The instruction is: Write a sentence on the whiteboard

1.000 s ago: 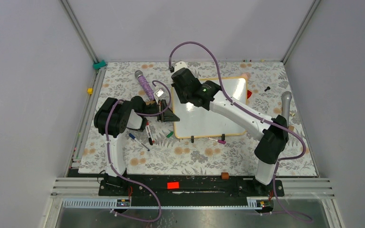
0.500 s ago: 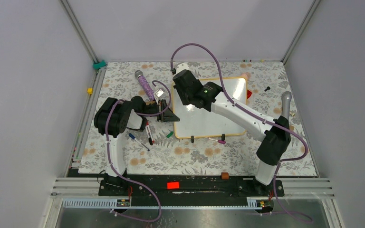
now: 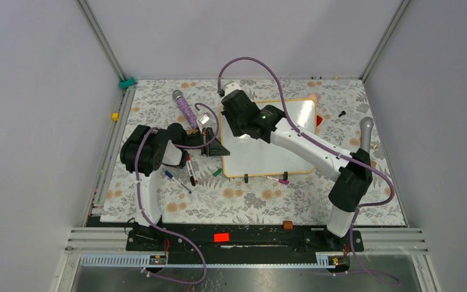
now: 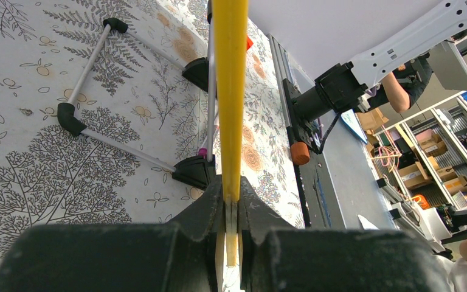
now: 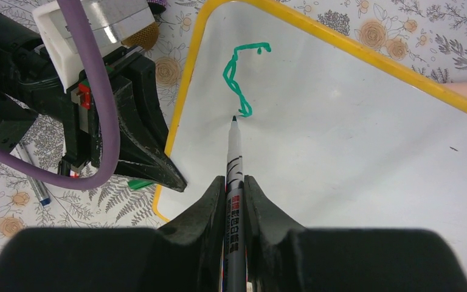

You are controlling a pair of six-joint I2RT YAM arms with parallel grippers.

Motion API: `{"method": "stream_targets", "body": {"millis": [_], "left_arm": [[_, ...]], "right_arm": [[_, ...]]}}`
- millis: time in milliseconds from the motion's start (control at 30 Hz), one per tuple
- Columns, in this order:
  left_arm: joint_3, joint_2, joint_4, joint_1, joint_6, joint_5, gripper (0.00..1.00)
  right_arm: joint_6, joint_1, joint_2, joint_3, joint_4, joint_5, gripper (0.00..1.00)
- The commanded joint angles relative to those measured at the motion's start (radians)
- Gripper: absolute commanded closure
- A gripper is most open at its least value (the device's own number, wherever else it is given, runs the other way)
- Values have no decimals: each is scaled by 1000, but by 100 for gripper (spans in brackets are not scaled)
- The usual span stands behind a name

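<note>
Finds the whiteboard [image 3: 280,155] propped on its stand above the floral table [image 3: 249,201]. Pinches its left frame edge, close to the near-left corner, with the left gripper [image 4: 231,194], fingers narrowed onto the yellow rim. Grips a marker [image 5: 233,161] in the right gripper [image 5: 234,182] over the board's far-left part, fingers tight on the barrel. Shows of the sentence [image 5: 238,82] only one green squiggle by the board's far-left corner, with the marker tip just beside its lower end. Leaves loose pens [image 3: 179,176] left of the board.
</note>
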Motion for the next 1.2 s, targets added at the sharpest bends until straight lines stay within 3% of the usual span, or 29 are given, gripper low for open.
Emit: {"method": "stream_targets", "body": {"millis": [0, 533, 800, 1167], "left_arm": [[-7, -10, 22, 1, -4, 124, 100], [-6, -5, 22, 1, -4, 124, 100], [-4, -4, 22, 0, -6, 120, 100], [-17, -12, 22, 1, -19, 89, 100]], "right_arm": [[7, 1, 3, 32, 0, -34, 100], [8, 1, 25, 99, 12, -83, 100], [-3, 1, -113, -14, 111, -143, 100], [2, 1, -268, -201, 205, -46, 100]]}}
